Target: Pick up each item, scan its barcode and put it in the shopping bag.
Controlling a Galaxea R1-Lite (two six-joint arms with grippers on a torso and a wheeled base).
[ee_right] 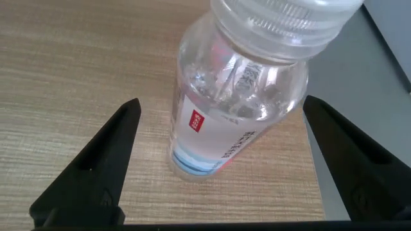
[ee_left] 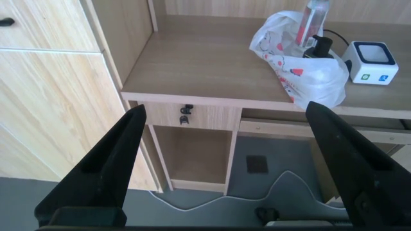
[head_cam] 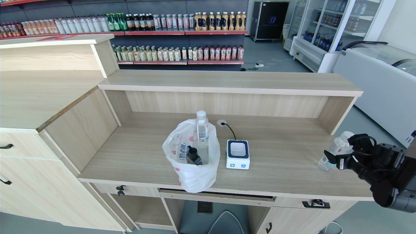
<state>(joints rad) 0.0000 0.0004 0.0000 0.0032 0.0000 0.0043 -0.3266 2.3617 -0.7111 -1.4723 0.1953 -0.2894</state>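
My right gripper [head_cam: 335, 160] is open. In the right wrist view its two fingers [ee_right: 106, 167] stand on each side of the clear water bottle [ee_right: 236, 96] with a gap on both sides, so nothing is gripped. This water bottle [head_cam: 336, 151] stands on the wooden counter [head_cam: 282, 146], very near its right edge, at 3 o'clock from the barcode scanner [head_cam: 238, 153].

My left gripper [ee_left: 225, 112] is also open wide and holds nothing. It is held high in front of the counter's left end, with the key drawer [ee_left: 186, 115] beyond it.

The white shopping bag [head_cam: 191, 169] stands at 9 o'clock from the scanner, just beside it, at the front edge of the counter. Inside the bag I see an upright clear bottle with white cap [head_cam: 201, 135] and a dark bottle with black top [head_cam: 193, 156].

Between the water bottle and the bag stands the scanner. Its black cable [head_cam: 231, 130] runs toward 11 o'clock into a round hole [head_cam: 221, 123] in the counter. Shelves of drinks [head_cam: 182, 53] fill the room behind.
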